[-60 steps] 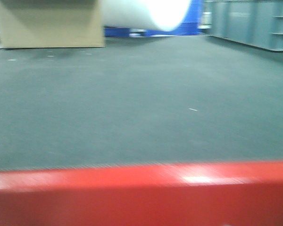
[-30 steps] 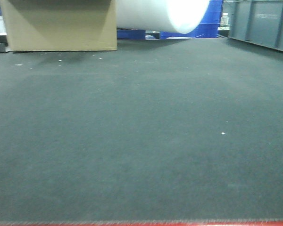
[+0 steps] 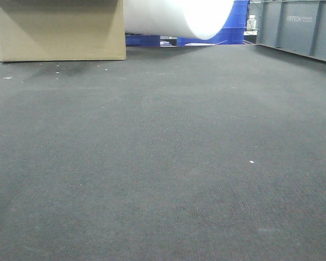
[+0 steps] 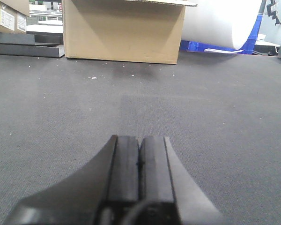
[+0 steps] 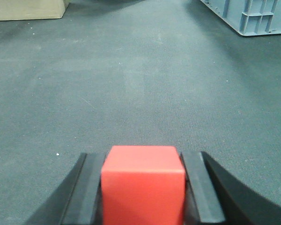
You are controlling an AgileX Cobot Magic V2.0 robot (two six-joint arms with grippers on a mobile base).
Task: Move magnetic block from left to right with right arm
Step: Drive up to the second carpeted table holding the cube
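Currently clamping small bright-red matte cube (image 5: 143, 187) in right gripper (image 5: 143, 161) for rightward carry, with left gripper (image 4: 139, 143) pinched together, idle.

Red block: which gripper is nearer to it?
Right. The right gripper is shut on the magnetic block; the left gripper is shut empty, no block in its view.

We see a dark grey, finely woven surface (image 3: 163, 163) stretching back, dotted with a few white specks. At its far left stands a tan cardboard box (image 3: 60, 32). Just beside it lies a big white roll (image 3: 179, 16), glaring in the light. Blue crates (image 3: 238, 27) sit behind the roll, and a grey-blue bin (image 3: 299, 30) lines the far right edge.
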